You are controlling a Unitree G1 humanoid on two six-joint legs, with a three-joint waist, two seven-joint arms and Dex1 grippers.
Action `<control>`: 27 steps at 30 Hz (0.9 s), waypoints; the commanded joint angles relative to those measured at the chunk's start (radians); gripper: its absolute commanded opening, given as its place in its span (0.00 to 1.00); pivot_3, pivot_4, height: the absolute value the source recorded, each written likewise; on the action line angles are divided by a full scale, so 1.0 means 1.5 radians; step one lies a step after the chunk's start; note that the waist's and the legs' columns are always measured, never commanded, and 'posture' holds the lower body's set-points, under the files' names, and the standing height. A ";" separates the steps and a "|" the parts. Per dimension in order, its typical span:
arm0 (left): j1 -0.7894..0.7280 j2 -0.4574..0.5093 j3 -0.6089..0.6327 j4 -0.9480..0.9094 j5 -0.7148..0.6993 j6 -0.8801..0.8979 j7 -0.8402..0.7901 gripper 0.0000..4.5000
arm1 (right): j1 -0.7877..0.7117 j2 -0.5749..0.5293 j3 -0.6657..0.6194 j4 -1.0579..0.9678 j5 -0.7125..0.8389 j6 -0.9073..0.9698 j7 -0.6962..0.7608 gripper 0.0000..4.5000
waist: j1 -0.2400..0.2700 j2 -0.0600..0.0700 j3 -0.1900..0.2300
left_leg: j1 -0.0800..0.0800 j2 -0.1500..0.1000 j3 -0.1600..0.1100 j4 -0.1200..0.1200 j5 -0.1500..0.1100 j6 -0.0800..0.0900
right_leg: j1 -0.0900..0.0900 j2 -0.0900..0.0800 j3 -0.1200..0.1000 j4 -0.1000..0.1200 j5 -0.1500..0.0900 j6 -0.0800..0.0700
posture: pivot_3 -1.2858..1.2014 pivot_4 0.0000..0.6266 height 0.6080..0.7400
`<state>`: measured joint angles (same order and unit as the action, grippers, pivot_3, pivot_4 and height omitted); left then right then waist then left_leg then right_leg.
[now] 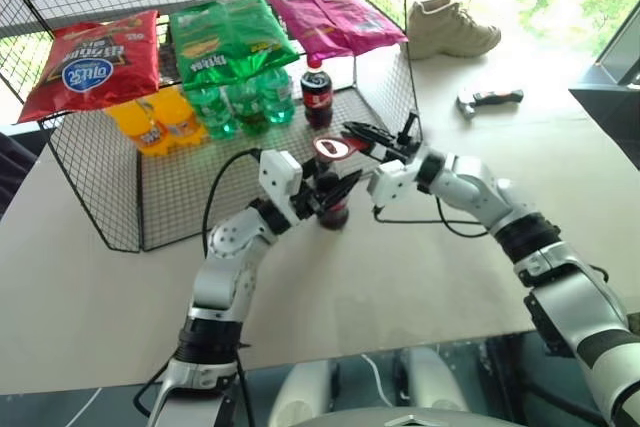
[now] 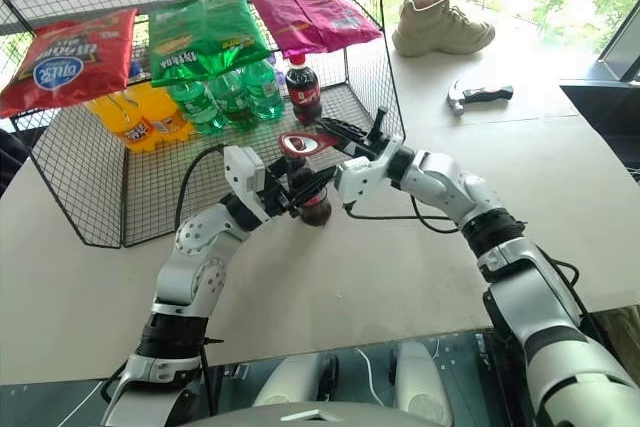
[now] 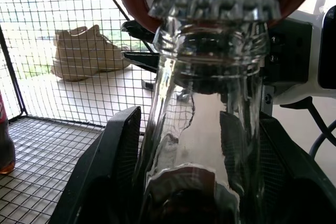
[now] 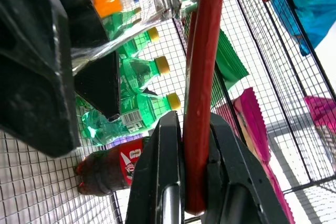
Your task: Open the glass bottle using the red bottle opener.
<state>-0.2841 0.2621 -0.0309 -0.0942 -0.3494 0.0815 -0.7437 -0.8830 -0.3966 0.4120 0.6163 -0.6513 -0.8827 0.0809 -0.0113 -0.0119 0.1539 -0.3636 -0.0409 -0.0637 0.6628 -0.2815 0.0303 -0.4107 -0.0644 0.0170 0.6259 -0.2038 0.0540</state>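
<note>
The glass bottle (image 1: 334,209) stands upright on the table in front of the wire rack, with my left gripper (image 1: 335,195) shut on its body from the left. In the left wrist view its clear neck (image 3: 205,103) rises between the black fingers (image 3: 113,156), and the crown cap (image 3: 215,1) sits inside the opener's ring. The red bottle opener (image 1: 333,147) lies with its ring head over the cap. Its handle (image 4: 202,77) is clamped in my right gripper (image 1: 366,136), which reaches in from the right.
A black wire rack (image 1: 120,207) behind the bottle holds chip bags (image 1: 95,62), green bottles (image 1: 245,102), orange bottles (image 1: 155,122) and a stouter cola bottle (image 1: 317,92). A beige shoe (image 1: 450,27) and a black-handled tool (image 1: 490,100) lie at the back right.
</note>
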 commanded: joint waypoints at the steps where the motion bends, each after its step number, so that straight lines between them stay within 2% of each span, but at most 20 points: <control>1: -0.006 -0.007 -0.026 0.000 0.003 0.011 -0.002 0.50 | -0.035 -0.009 0.025 0.006 -0.032 -0.028 0.006 0.00 | 0.001 0.000 0.000 | 0.000 0.000 0.000 0.000 0.000 0.000 | 0.000 0.000 0.000 0.000 0.000 0.000 | 0.52 0.24 1.00; 19: -0.008 -0.008 -0.031 0.006 0.003 0.013 -0.006 0.50 | -0.094 -0.045 0.037 0.077 -0.079 -0.038 -0.072 0.00 | 0.001 0.000 0.000 | 0.000 0.000 0.000 0.000 0.000 -0.001 | 0.000 0.000 0.000 0.000 0.000 -0.001 | 0.52 0.24 1.00; 27: -0.011 -0.012 -0.037 0.014 0.003 0.018 -0.012 0.50 | -0.137 -0.072 0.049 0.118 -0.119 -0.033 -0.136 0.00 | 0.003 0.000 0.001 | -0.001 0.000 0.000 0.000 0.001 -0.001 | 0.000 0.000 0.000 0.000 -0.001 -0.001 | 0.52 0.24 1.00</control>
<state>-0.3025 0.2503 -0.0321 -0.0831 -0.3478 0.0947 -0.7348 -1.0344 -0.4563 0.4972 0.7667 -0.7871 -0.9628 -0.1001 -0.0069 -0.0115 0.1549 -0.3646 -0.0415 -0.0644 0.6628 -0.2805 0.0286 -0.4109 -0.0648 0.0166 0.6257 -0.2048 0.0523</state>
